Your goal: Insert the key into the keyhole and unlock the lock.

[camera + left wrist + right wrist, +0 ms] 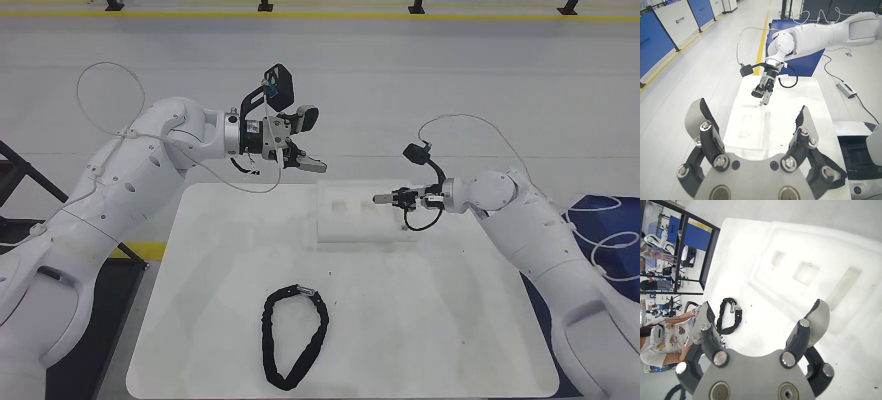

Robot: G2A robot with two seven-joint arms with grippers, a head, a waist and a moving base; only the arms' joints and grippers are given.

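- Black chain lock (293, 335) lies on the table's (450, 320) near side, well apart from both my claws.
- My right claw (378, 198) hangs spread over the foam block (345, 228); left claw (308, 140) spread, empty.
- Key-fetching step, I judge; the key I can't pick out. Next: lower, pinch it.

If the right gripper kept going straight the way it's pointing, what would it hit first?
Probably the white foam block, near its smallest recess; the right gripper angles down at it, though depth is hard to judge.
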